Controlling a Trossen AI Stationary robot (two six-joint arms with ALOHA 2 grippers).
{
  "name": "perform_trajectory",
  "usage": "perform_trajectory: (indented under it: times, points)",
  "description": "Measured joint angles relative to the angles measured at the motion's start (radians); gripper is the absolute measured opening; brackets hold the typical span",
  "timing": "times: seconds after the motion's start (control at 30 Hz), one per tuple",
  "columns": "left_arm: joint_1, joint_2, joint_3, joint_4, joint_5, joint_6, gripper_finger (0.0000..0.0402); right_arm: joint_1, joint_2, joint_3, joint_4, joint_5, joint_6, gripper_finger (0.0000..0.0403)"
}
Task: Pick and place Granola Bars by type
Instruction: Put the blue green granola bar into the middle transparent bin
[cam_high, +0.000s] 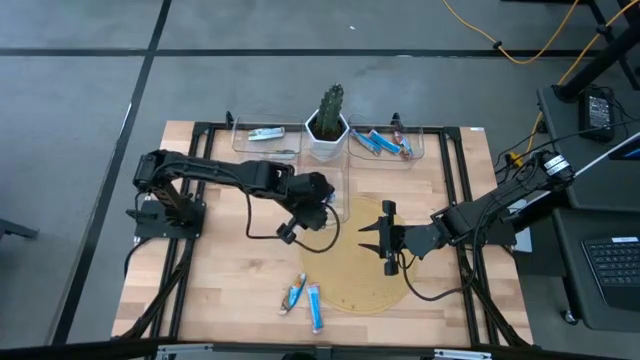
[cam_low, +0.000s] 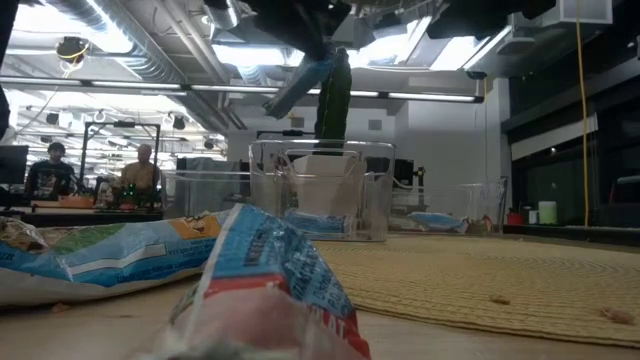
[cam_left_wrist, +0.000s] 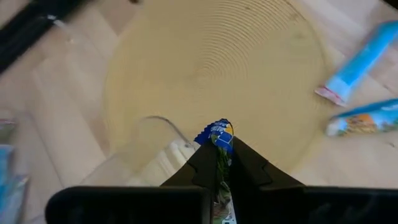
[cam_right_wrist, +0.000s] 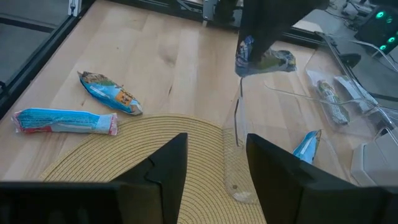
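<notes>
My left gripper hovers over the table's middle, shut on a blue granola bar, also seen in the right wrist view as a bar held in the air. My right gripper stands open and empty over the round woven mat. Two more bars lie flat on the wood near the front edge, one blue and orange, one blue with a red end. My left gripper pinches the bar between its two fingers, which slant down toward the mat. The bar's crimped blue end sticks out past the fingertips. The bar is lifted clear of the table.
At the far edge, a clear bin holds a silvery bar and another clear bin holds blue bars; a potted cactus stands between them. A clear plastic container stands at the mat's far edge, under my left gripper.
</notes>
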Motion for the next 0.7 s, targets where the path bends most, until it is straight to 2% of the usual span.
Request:
perform_trajectory:
  times: [0.2,0.33,0.53,0.7]
  points:
    - [0.074,0.0,0.0,0.095,-0.014,-0.02,0.0015,0.0,0.0,0.0,0.0,0.0,0.0,0.0168]
    - [0.108,0.017,0.0,0.114,0.021,-0.019,0.0015,0.0,0.0,0.0,0.0,0.0,-0.001,0.0168]
    - [0.131,0.066,0.0,0.1,0.127,0.01,0.0015,0.0,0.0,0.0,0.0,0.0,-0.003,0.0168]
    - [0.131,0.123,0.0,0.122,0.127,0.067,0.0015,0.0,0.0,0.0,0.0,0.0,0.0,0.0168]
